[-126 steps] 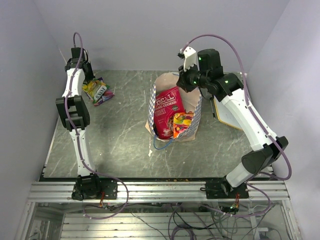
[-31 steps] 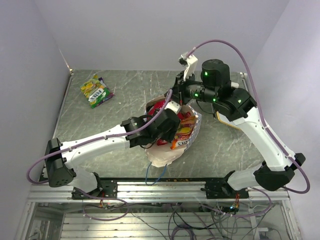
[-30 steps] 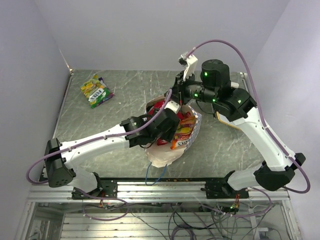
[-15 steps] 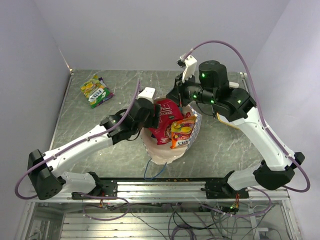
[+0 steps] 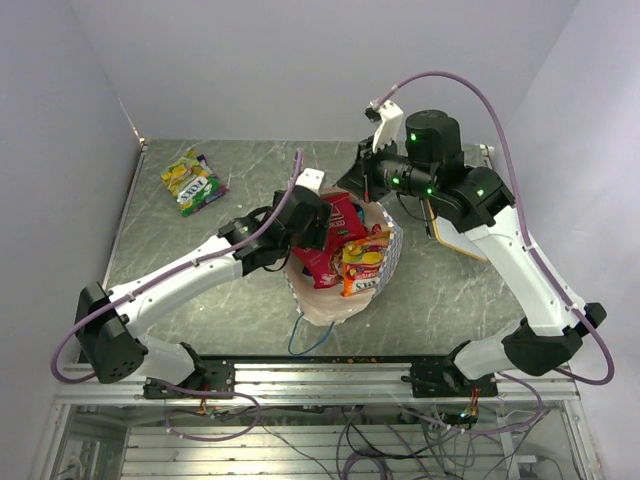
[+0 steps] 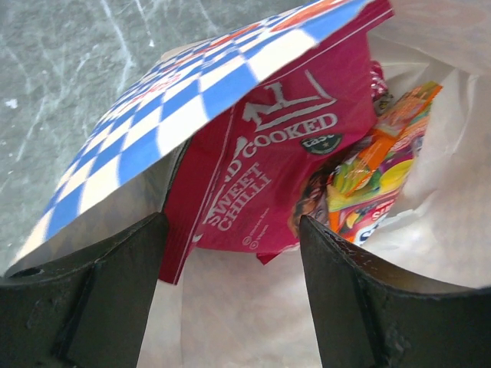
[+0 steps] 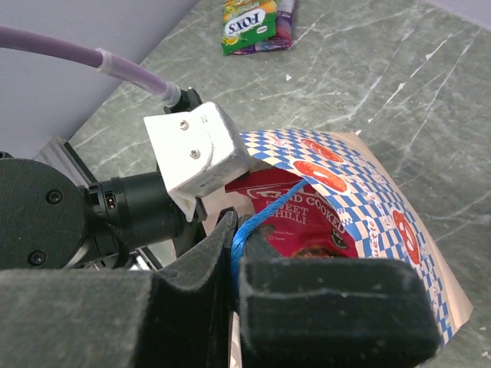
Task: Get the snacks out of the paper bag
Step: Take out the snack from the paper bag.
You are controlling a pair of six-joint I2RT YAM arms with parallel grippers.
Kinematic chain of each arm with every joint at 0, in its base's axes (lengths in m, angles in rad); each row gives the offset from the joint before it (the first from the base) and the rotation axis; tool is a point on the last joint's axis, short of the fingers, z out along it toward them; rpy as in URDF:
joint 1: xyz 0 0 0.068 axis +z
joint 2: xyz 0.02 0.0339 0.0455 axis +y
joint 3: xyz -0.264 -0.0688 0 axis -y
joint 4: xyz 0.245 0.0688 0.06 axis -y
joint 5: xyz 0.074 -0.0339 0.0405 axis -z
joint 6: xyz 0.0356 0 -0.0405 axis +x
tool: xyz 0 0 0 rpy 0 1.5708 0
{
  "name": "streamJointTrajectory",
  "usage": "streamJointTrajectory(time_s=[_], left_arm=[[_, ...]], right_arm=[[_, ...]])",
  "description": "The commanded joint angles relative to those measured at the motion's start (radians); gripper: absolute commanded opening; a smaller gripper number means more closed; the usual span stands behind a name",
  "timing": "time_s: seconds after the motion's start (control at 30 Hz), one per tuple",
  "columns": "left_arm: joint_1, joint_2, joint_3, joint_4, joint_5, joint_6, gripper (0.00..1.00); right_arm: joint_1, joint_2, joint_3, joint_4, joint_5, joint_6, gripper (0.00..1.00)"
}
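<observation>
The paper bag, blue-and-white checkered with a cream inside, lies open in the middle of the table. Inside it lie snacks: a red "Sweet Chilli" packet and an orange packet. My left gripper is open at the bag's mouth, under the checkered flap. The red packet lies just ahead of its fingers, with nothing between them. My right gripper is shut on the bag's blue string handle and holds the far rim up.
A yellow-green and purple snack packet lies on the table at the far left. A flat white board with a tan edge sits right of the bag, under the right arm. The bag's other blue handle trails toward the near edge.
My left gripper moved from the far left over to the bag, then drew back a little to its mouth, and its jaws widened. My right gripper kept its hold on the handle and rose slightly.
</observation>
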Motion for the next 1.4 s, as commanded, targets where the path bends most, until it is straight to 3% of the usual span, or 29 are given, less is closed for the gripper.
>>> streamJointTrajectory(time_s=[0.0, 0.13, 0.3, 0.63, 0.83, 1.07, 1.37], left_arm=[[0.021, -0.016, 0.045, -0.083, -0.104, 0.012, 0.81], [0.033, -0.004, 0.024, -0.075, -0.093, 0.014, 0.80], [0.035, 0.036, 0.012, -0.053, -0.081, -0.005, 0.69], [0.034, 0.085, -0.001, -0.038, -0.085, -0.027, 0.64], [0.036, 0.094, 0.003, -0.015, -0.080, -0.037, 0.46], [0.037, 0.050, 0.032, -0.016, -0.048, -0.029, 0.09], [0.037, -0.086, 0.083, -0.027, 0.138, -0.017, 0.07]], right_arm=[[-0.026, -0.062, -0.014, 0.114, -0.065, 0.024, 0.00], [-0.040, -0.058, -0.027, 0.124, -0.093, 0.032, 0.00], [-0.043, -0.047, -0.022, 0.128, -0.113, 0.032, 0.00], [-0.042, -0.048, -0.033, 0.135, -0.131, 0.034, 0.00], [-0.043, -0.058, -0.051, 0.143, -0.129, 0.043, 0.00], [-0.046, -0.075, -0.080, 0.178, -0.097, 0.047, 0.00], [-0.053, -0.062, -0.069, 0.214, -0.031, 0.030, 0.00]])
